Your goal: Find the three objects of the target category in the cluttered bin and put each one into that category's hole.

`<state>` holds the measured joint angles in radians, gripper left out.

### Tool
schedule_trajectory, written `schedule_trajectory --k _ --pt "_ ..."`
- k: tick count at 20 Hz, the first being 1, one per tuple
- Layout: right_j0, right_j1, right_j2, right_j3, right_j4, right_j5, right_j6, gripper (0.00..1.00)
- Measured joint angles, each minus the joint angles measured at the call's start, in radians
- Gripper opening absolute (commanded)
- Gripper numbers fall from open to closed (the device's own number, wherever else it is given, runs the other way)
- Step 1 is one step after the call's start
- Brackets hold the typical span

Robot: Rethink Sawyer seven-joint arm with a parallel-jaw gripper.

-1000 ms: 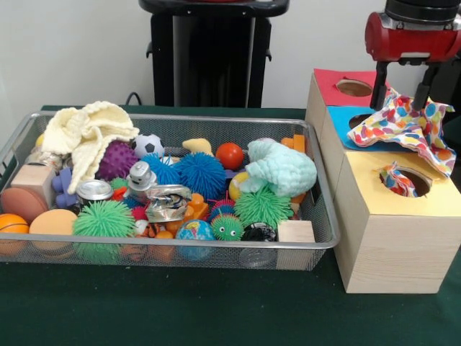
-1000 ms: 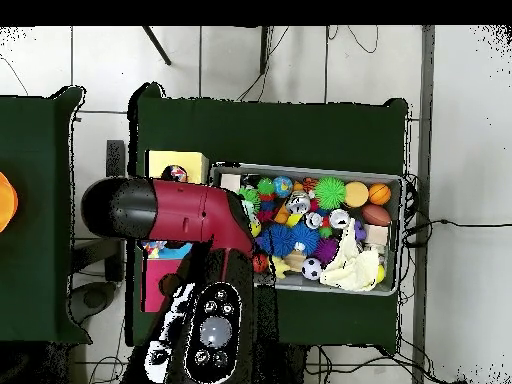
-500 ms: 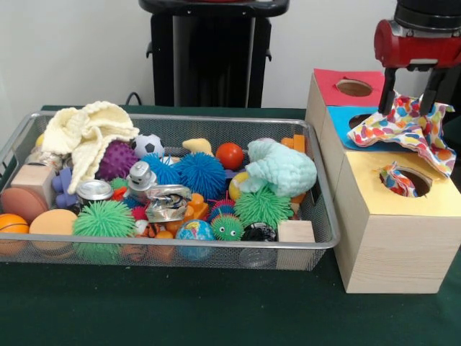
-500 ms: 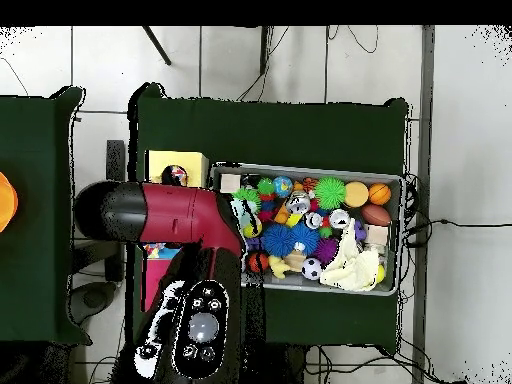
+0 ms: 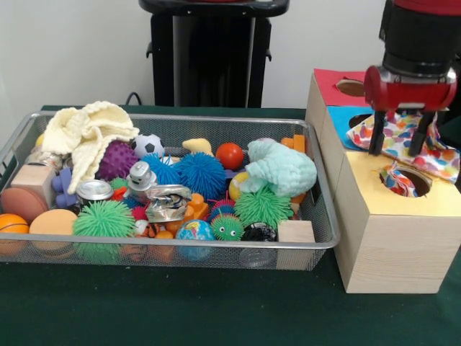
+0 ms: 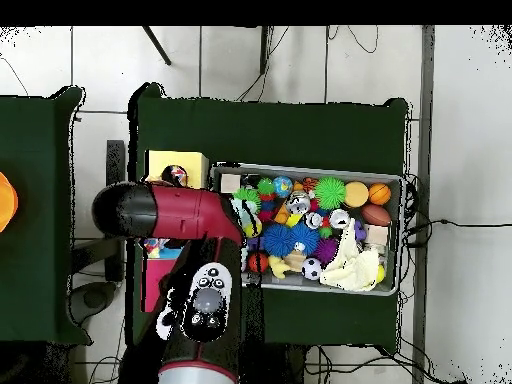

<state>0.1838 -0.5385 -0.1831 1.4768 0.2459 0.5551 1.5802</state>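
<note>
Front view, left to right: the bin (image 5: pixel 325 216) of wire mesh rests on the green counter (image 5: pixel 180 310), crowded with spiky balls, a cream knitted cloth (image 5: pixel 83 133) at its far left and a pale mint cloth (image 5: pixel 282 167) at its right end. Beside it stand the wooden boxes. A polka-dot cloth (image 5: pixel 432 155) lies draped across the blue top and onto the yellow-topped box (image 5: pixel 392 238); a second dotted cloth (image 5: pixel 397 179) sits stuffed in the hole (image 5: pixel 416 182). The claw (image 5: pixel 400 148) hangs directly above the draped cloth, fingers apart, their tips at the fabric, just behind the hole.
</note>
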Motion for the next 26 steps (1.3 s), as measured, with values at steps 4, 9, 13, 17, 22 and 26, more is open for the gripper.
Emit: schedule_trajectory --k 4,9,13,17,22,26 --pt "-0.011 0.019 0.020 -0.005 0.005 -0.062 0.000 0.00" --pt "-0.011 0.035 0.022 -0.010 0.003 -0.083 0.000 0.00" --pt "-0.011 0.045 0.022 -0.013 0.003 -0.088 0.000 0.00" --pt "-0.011 0.051 0.022 -0.018 0.003 -0.088 0.000 0.00" --pt "-0.011 0.058 0.022 -0.023 0.003 -0.090 0.000 0.00" --pt "-0.011 0.109 0.023 -0.046 0.005 -0.134 0.000 0.00"
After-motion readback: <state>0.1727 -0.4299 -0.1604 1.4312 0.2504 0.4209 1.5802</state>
